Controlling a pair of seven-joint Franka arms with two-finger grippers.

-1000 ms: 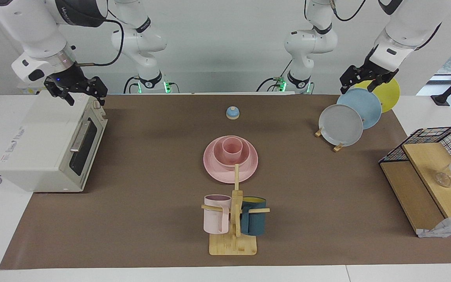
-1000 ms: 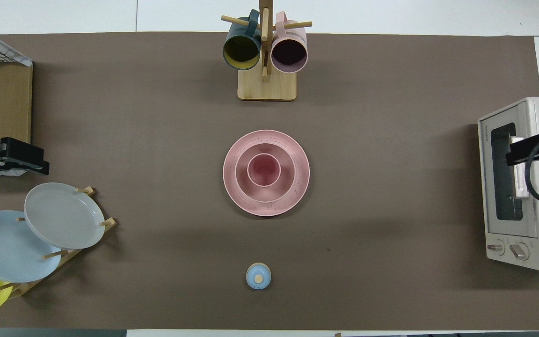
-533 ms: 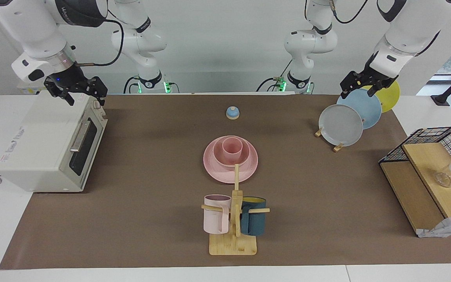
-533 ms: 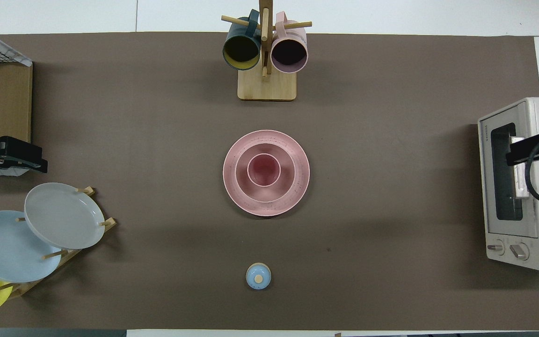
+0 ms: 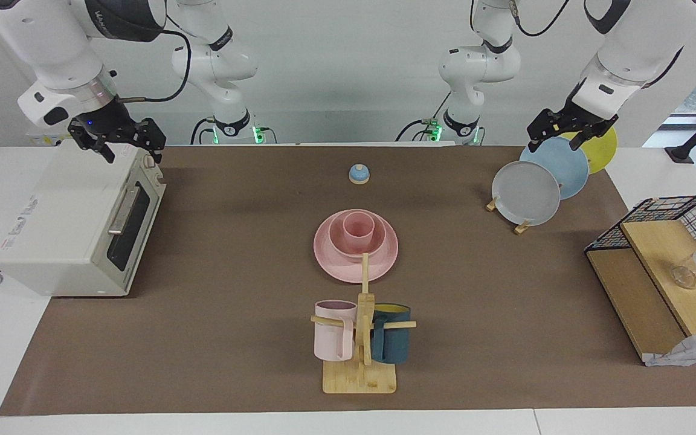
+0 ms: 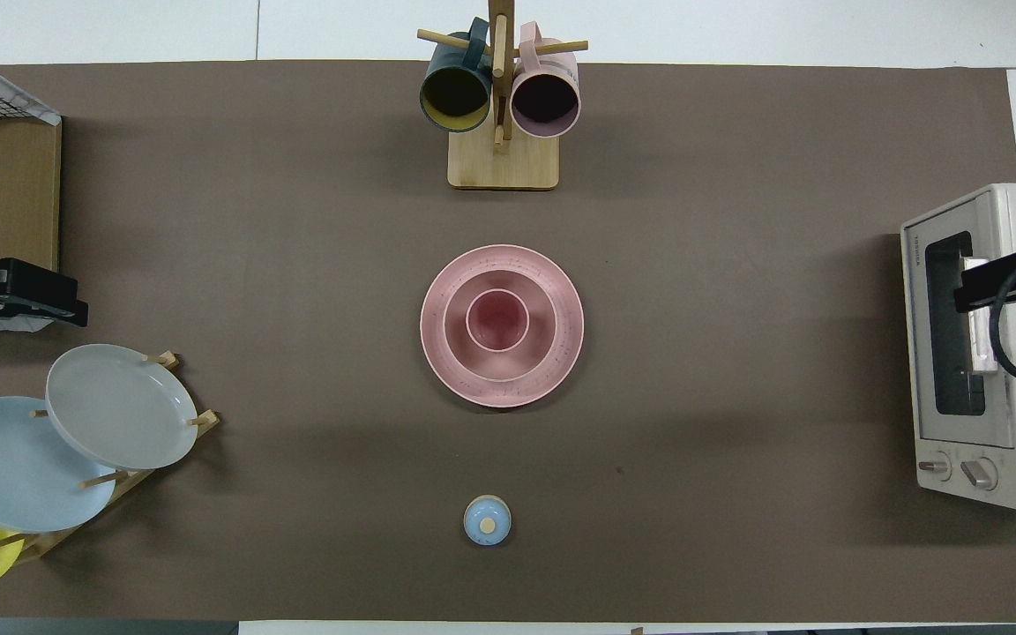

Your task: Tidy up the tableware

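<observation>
The pink plate (image 5: 330,267) lies at the middle of the table. The pink bowl (image 5: 378,243) sits in it, and the small pink cup (image 5: 358,227) stands upright in the bowl. In the overhead view the plate (image 6: 571,326), bowl (image 6: 544,331) and cup (image 6: 497,319) are nested concentrically. My left gripper (image 5: 567,132) is open and empty in the air over the plate rack, and it shows in the overhead view (image 6: 32,300). My right gripper (image 5: 121,142) is open and empty over the toaster oven, and it shows in the overhead view (image 6: 1002,282).
A rack holds a grey plate (image 5: 526,192), a blue plate (image 5: 565,160) and a yellow plate (image 5: 605,145). A mug tree (image 5: 361,338) with a pale pink mug and a teal mug stands farther from the robots than the pink set. A toaster oven (image 5: 64,223), a small blue bell (image 5: 359,174) and a wire shelf (image 5: 662,266) are also on the table.
My left gripper has barely moved. My right arm and the pink set have not moved.
</observation>
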